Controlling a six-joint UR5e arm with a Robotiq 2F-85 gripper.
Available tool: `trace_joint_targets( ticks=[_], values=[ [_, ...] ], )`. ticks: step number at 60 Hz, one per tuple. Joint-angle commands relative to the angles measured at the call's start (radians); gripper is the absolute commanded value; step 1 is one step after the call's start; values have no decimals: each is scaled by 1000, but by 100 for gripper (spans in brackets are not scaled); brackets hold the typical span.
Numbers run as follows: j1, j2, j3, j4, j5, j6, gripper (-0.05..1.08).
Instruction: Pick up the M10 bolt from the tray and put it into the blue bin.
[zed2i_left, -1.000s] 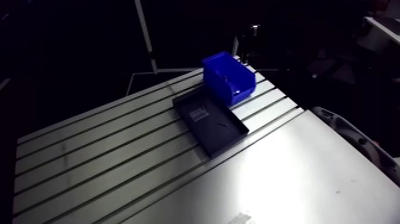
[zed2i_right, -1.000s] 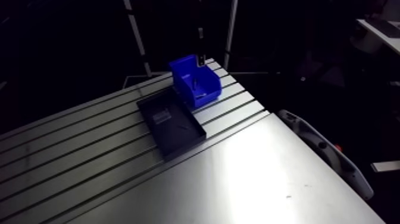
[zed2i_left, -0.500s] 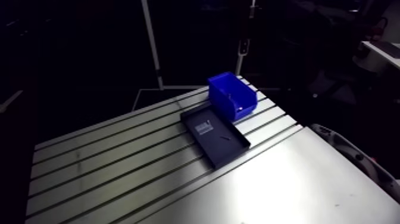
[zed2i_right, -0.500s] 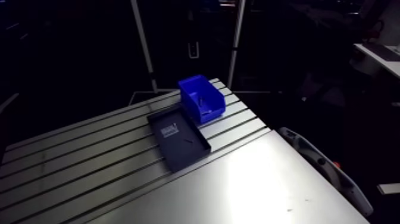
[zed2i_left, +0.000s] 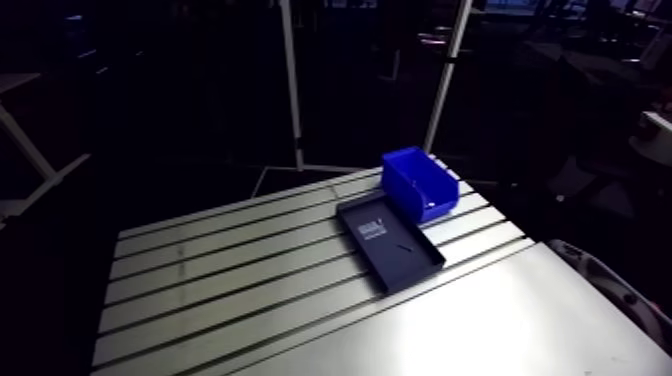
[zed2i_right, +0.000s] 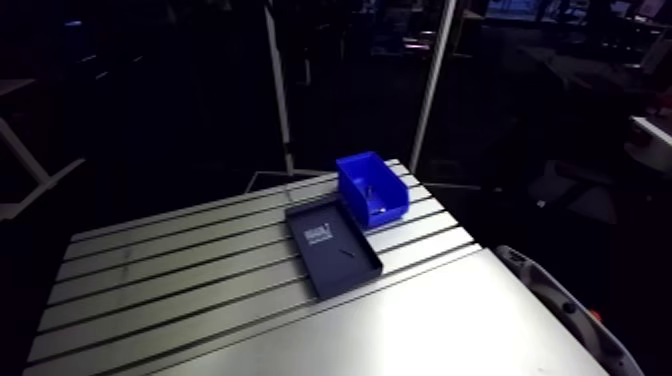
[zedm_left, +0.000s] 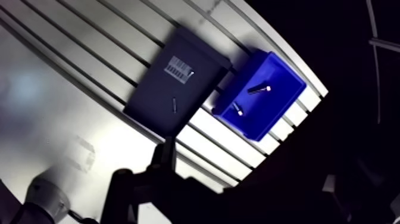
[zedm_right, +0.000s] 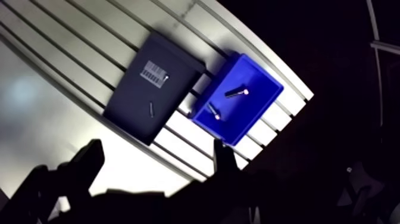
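Hovering with fingers (zedm_right: 89, 167) spread wide and empty, the hand (zedm_right: 158, 152) is risking a missed pinch on the small, flat-lying M10 bolt (zedm_left: 174, 105) in the tray (zed2i_left: 405, 265), at 7 o'clock from the blue bin (zed2i_left: 425, 197).

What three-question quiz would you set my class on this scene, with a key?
1. True or false: the blue bin is empty.
2. The loose bolt outside the bin lies: A) on the table slats; B) on the floor of the black tray; C) between the gripper's fingers.
3. How many bolts lie in the bin?

Key: 1 false; 2 B; 3 two.
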Motion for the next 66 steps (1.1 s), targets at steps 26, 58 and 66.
trace_joint_targets(
  ticks=[26, 58, 66],
  values=[
    [192, -76, -14, 142, 29, 851, 1],
    [168, -104, 11, 164, 33, 841, 1],
    [171, -104, 9, 162, 33, 841, 1]
  ],
)
